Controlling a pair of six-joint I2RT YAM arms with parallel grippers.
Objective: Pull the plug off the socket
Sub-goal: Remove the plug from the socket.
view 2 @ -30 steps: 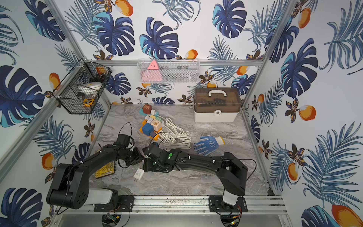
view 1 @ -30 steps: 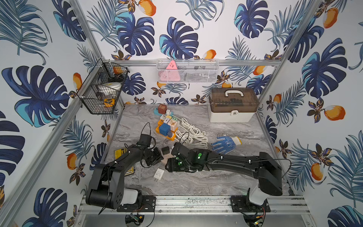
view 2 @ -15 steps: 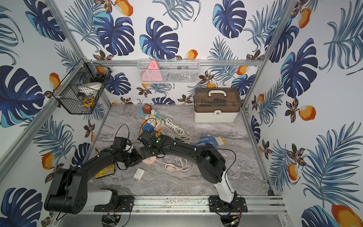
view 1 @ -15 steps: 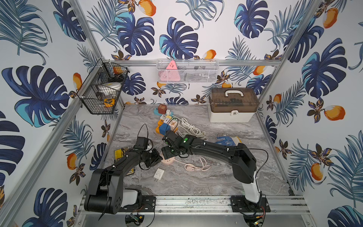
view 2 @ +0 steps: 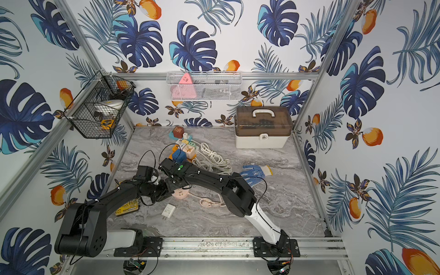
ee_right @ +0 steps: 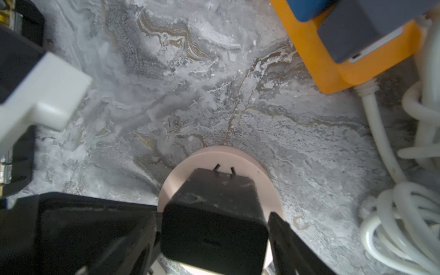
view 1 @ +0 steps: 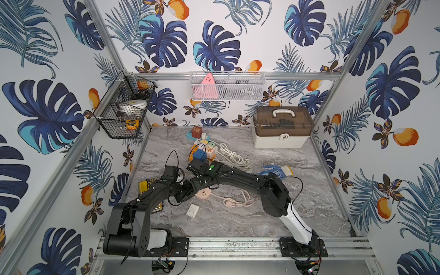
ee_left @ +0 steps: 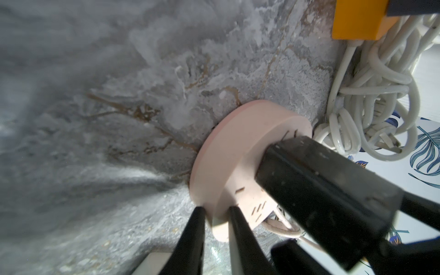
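Grey marble tabletop (view 1: 238,221), lower-centre in a top view: black square plug (ee_right: 214,214) seated in round pink plastic socket (view 1: 204,194), unpulled. Left gripper (ee_left: 215,212) pinches socket rim; right gripper (ee_right: 213,226) brackets plug, clamp unconfirmed.

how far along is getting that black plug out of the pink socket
Done: the left gripper is clamped on the rim of the pink socket, bracing it. In hand: the right gripper straddles the black plug, though firm contact is unclear. Left: the plug sits on the socket face, so the pull itself is not yet done.
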